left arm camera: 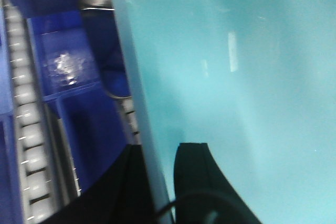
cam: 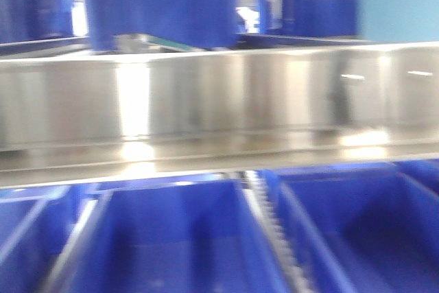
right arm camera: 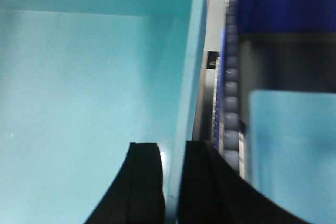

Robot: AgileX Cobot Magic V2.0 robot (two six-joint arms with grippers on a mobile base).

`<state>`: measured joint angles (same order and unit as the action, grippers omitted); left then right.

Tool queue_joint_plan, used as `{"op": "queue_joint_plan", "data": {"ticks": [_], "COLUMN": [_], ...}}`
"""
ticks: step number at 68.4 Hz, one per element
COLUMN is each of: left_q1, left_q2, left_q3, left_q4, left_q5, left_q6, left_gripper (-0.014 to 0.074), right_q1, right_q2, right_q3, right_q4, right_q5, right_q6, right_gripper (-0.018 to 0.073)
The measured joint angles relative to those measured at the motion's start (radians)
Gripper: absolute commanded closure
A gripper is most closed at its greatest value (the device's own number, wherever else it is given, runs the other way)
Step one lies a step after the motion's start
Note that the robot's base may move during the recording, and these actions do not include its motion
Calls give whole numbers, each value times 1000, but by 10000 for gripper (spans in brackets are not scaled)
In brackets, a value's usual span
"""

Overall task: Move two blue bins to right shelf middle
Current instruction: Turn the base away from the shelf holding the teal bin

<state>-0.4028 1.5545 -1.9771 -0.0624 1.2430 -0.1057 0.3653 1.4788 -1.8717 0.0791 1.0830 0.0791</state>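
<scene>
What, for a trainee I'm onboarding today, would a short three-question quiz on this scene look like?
1. True or false: the left gripper hangs free, clear of any bin.
2. In the front view, where does the pale teal plastic bin show? A upper right; B lower left; C centre.
3. Fill in: the right gripper has one finger inside the teal bin and one ___.
Key: 1 false, it straddles the teal bin's wall; 2 A; 3 outside.
</scene>
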Motion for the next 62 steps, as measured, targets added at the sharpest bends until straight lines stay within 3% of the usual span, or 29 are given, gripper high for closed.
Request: {"op": "queue_joint_plan", "data": {"ticks": [62], "left_q1": [0], "left_q2": [0], "left_q3": [0], "left_q4": [0], "left_q5": [0], "left_q6": [0], "left_gripper": [707], "right_q1": [0], "right_q2": [0], "right_q3": [0], "right_q4": [0], "right_q5": [0], "right_q6": [-2], "right_gripper": [711]}}
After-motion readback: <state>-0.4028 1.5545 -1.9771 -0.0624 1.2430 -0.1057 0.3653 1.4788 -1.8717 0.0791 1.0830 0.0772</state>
